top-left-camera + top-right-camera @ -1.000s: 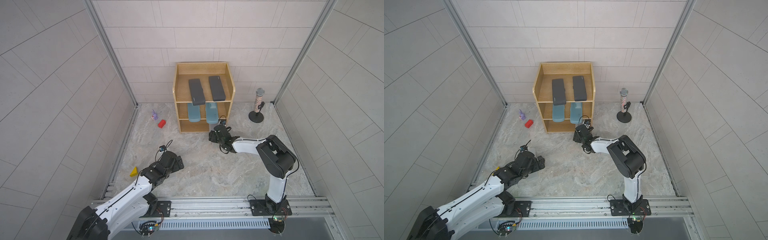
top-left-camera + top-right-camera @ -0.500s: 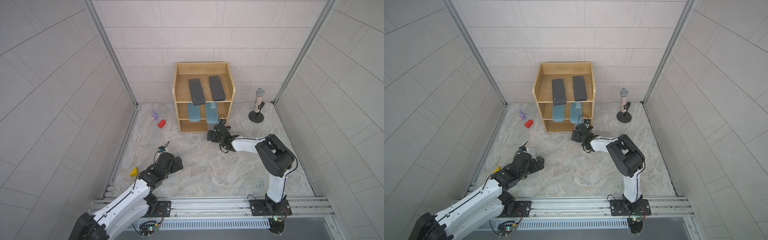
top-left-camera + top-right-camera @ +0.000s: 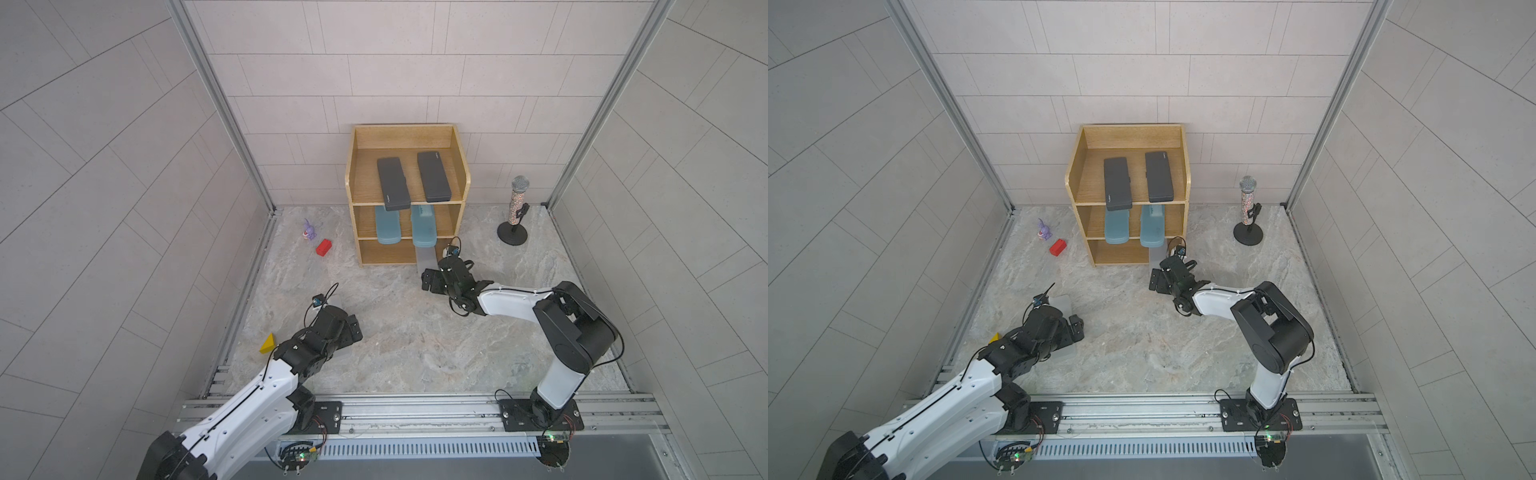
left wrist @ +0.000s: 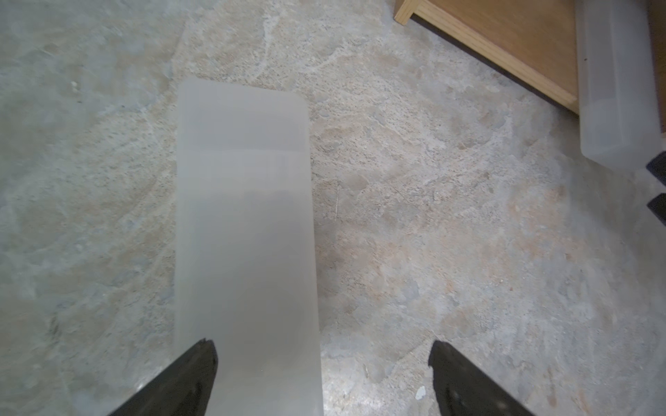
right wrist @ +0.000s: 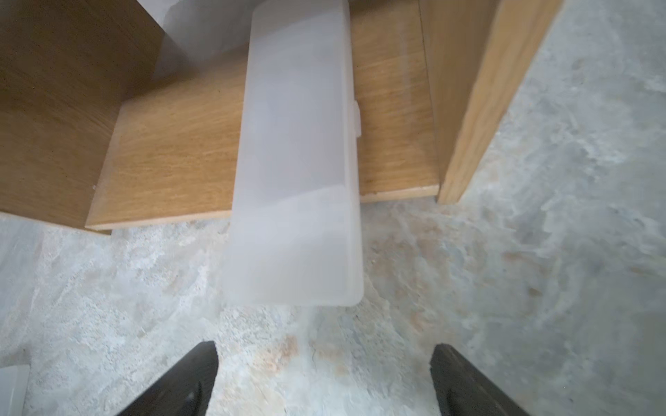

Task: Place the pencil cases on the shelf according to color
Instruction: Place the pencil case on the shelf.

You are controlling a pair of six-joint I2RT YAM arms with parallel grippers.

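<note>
— What do we log first?
— One frosted pencil case, far end on the bottom level of the shelf, near end jutting over the floor; right gripper just short of it, jaws spread
— And our remainder?
— A second frosted case flat on the floor under the left gripper, jaws spread; black cases top level, teal cases middle

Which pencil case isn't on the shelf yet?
The frosted grey case on the table beneath the left tool. Its frosted twin and all the rest sit on the shelf.
</note>
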